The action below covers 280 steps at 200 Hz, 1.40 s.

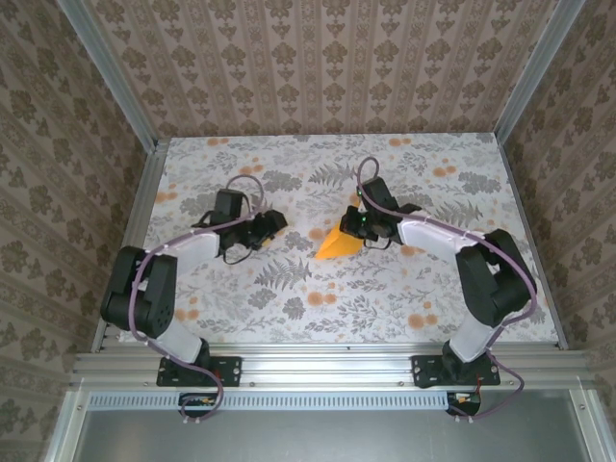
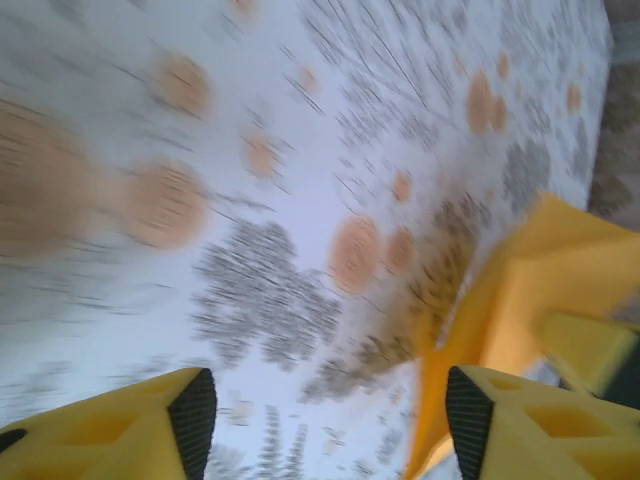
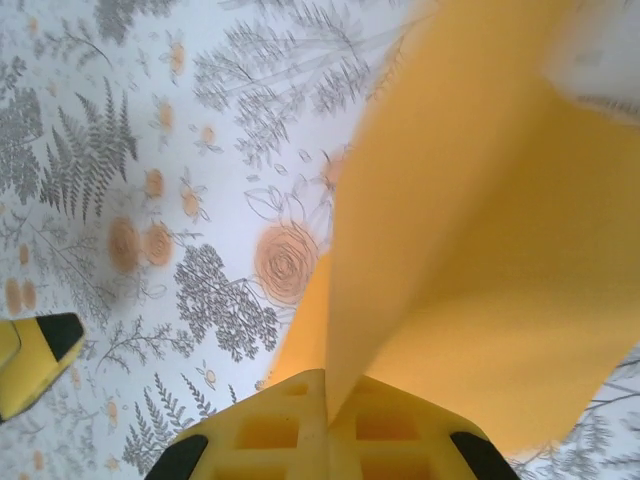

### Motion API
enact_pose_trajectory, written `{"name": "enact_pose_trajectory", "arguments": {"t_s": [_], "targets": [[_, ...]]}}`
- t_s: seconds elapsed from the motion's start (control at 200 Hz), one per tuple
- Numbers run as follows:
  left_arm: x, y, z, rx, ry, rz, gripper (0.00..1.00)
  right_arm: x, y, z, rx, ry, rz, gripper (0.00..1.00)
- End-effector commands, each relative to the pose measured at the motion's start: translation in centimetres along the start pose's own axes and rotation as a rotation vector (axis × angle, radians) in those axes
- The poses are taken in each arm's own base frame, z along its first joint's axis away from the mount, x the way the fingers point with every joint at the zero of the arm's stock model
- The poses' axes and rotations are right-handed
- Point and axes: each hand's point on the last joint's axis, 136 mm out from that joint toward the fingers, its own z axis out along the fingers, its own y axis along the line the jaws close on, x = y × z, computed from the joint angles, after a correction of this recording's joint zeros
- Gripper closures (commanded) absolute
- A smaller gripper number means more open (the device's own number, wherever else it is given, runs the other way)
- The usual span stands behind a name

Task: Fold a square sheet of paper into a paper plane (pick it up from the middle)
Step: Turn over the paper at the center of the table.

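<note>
The right claw (image 1: 362, 225) is clamped on one edge of the creased orange paper (image 1: 339, 244), near the middle of the table (image 1: 385, 308). The left claw (image 1: 268, 227) sits just left of it, jaws apart, holding nothing.

Damask-patterned walls (image 1: 318, 58) around a floral tablecloth (image 1: 289, 308), aluminium frame (image 1: 327, 361).

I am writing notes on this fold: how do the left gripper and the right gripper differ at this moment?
The left gripper is open and holds nothing; the right gripper is shut on the orange-yellow paper. The left gripper stands apart from the paper; the right gripper touches it. Both hang over the flowered tablecloth.
</note>
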Motion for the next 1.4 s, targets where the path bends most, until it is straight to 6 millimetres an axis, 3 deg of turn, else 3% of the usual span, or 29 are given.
{"name": "enact_pose_trajectory", "arguments": {"t_s": [0.0, 0.13, 0.3, 0.485, 0.705, 0.865, 1.005, 1.255, 1.395], "targets": [[-1.1, 2.9, -2.9, -0.157, -0.049, 0.05, 0.3, 0.4, -2.3, -2.8, 0.249, 0.035, -0.265, 1.0], [-2.8, 4.4, -5.8, -0.24, -0.129, 0.052, 0.26, -0.6, -3.0, -4.0, 0.467, 0.031, -0.445, 1.0], [-4.1, 5.4, -9.0, -0.32, -0.204, 0.063, 0.21, -1.7, -2.7, -3.8, 0.728, 0.017, -0.657, 1.0], [-4.7, 5.7, -11.4, -0.358, -0.252, 0.056, 0.18, -1.9, -1.2, -1.6, 0.968, 0.019, -0.878, 1.0], [-5.1, 6.1, -13.6, -0.37, -0.299, 0.024, 0.16, 0.1, 0.3, 2.2, 1.131, 0.043, -1.076, 1.0], [-5.1, 5.9, -14.2, -0.356, -0.309, 0.019, 0.16, 3.0, 1.1, 4.5, 1.068, 0.086, -1.095, 0.94], [-5.2, 5.5, -14.2, -0.338, -0.304, 0.019, 0.15, 4.8, 2.4, 4.8, 0.971, 0.113, -1.063, 0.82], [-5.3, 5.0, -14.1, -0.311, -0.3, 0.031, 0.14, 9.6, 7.4, 2.9, 0.56, 0.205, -0.986, 0.6], [-5.3, 4.7, -13.8, -0.293, -0.287, 0.051, 0.14, 10.6, 9.2, 0.6, 0.408, 0.191, -0.948, 0.51]]}}
